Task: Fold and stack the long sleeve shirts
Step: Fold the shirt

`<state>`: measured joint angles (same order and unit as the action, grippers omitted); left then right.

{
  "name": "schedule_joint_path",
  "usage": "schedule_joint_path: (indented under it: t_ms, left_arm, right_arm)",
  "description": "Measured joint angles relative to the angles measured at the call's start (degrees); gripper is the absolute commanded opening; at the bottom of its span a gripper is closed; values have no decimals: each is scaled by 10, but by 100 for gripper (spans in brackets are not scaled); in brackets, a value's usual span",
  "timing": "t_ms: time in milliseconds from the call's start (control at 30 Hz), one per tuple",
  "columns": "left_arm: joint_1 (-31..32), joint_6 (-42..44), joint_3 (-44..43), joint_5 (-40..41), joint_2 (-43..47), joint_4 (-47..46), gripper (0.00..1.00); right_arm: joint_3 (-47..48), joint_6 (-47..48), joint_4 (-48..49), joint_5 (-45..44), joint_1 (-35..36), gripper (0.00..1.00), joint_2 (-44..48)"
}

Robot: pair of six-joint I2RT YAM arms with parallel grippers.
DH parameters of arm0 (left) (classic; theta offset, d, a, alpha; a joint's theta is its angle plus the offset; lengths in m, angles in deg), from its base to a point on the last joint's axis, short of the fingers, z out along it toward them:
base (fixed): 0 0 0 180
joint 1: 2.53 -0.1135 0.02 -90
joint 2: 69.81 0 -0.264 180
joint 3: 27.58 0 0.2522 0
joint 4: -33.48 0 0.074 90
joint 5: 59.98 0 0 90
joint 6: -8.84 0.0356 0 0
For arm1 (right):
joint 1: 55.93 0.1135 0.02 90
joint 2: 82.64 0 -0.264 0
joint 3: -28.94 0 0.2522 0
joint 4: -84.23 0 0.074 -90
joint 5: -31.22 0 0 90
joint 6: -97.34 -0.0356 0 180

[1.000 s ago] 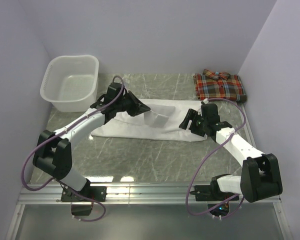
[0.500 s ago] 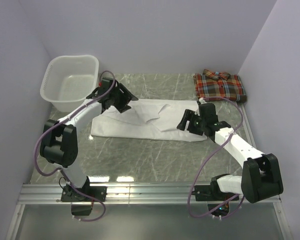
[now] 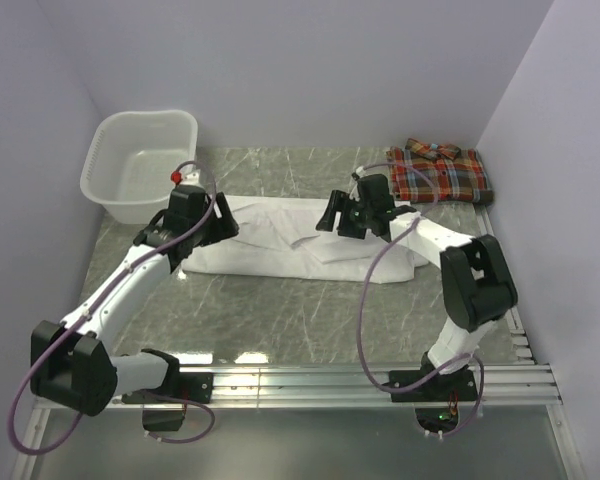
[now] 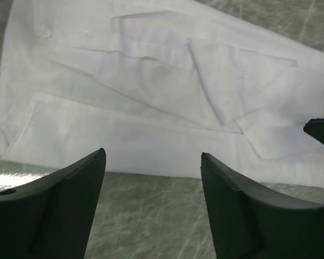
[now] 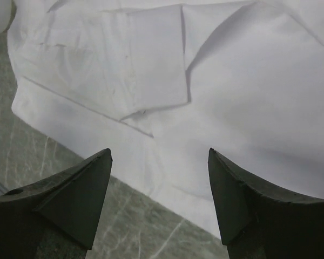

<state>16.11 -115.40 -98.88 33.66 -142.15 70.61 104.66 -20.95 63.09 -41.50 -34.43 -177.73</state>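
The white shirt is lying across the middle of the table with a sleeve now folded over its body. The left gripper, clamped on that cloth a second ago, is hanging released and empty at the shirt's left end, and the right gripper, also spread and holding nothing, is hovering over the upper middle. One sleeve fold seems done, with more remaining; the basket at upper left is sitting empty, and the plaid shirt is lying folded at upper right.
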Motion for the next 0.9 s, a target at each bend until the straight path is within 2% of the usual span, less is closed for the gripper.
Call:
schedule_joint_path:
  t_ms: [33,100,300,700,900]
  left_arm:
    - [0,11,19,13,15,1,92]
    - [0,28,43,34,36,1,93]
    - [0,48,52,94,51,-13,92]
    - [0,51,52,139,51,-19,91]
    - [0,51,52,142,52,-25,90]
  right_arm:
    - [5,-13,8,5,0,79,-21]
    - [17,-40,17,15,0,79,-62]
    - [40,-115,51,38,0,77,-144]
    - [49,-215,122,62,7,66,-191]
    - [56,-229,134,62,15,45,-202]
